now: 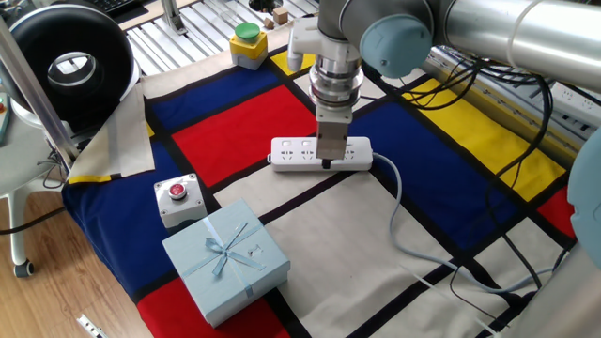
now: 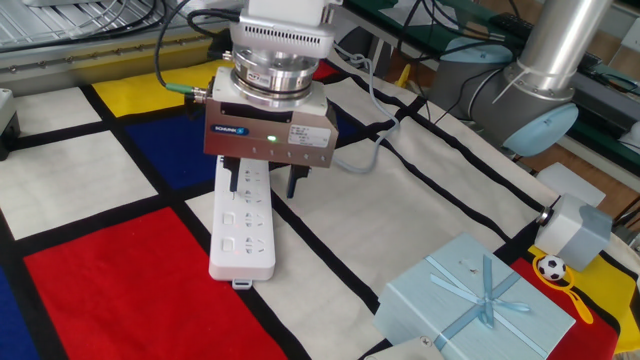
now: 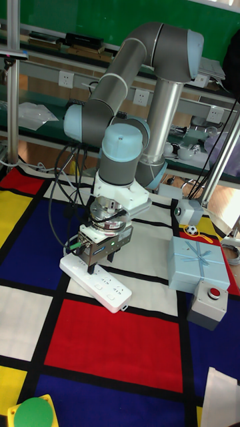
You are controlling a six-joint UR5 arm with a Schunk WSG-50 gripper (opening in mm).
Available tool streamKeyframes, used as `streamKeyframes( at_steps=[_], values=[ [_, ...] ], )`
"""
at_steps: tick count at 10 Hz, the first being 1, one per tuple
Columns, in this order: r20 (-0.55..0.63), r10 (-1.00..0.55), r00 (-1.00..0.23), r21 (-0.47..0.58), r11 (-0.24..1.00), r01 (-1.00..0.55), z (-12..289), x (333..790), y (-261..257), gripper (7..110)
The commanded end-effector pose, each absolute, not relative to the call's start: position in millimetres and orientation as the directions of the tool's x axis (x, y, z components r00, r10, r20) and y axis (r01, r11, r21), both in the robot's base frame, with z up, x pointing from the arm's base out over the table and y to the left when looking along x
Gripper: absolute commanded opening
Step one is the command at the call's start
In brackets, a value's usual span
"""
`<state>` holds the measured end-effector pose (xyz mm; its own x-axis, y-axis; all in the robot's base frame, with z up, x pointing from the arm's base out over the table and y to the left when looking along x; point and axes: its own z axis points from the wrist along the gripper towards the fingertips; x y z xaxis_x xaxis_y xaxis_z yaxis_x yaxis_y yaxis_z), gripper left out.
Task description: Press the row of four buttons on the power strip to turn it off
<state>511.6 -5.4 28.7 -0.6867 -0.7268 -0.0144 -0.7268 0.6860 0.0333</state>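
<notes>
The gripper (image 2: 265, 186), jaws apart, hangs over the strip (image 2: 243, 228) mid-table, hiding its far buttons (image 2: 231, 219).

Robotics lab. UR5 arm (image 3: 157, 100) w/ blue joint caps mounted at table under colour-block cloth (image 1: 216, 131). Props laid out: red button on grey box (image 1: 177, 199), green button on yellow box (image 1: 248, 44), blue gift box (image 1: 225, 258). Aluminium framing (image 3: 11, 73), wall sockets (image 3: 65, 79), cluttered benches behind; loose cables (image 1: 488, 253) at table edge.
</notes>
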Motion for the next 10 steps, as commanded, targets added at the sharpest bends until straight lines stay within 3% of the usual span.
streamKeyframes(
  at_steps=[1,10],
  values=[
    [-0.035,-0.715,-0.698,0.047,0.696,-0.716,32,520,8,66],
    [-0.029,-0.707,-0.707,0.029,0.706,-0.708,16,534,14,66]
  ],
)
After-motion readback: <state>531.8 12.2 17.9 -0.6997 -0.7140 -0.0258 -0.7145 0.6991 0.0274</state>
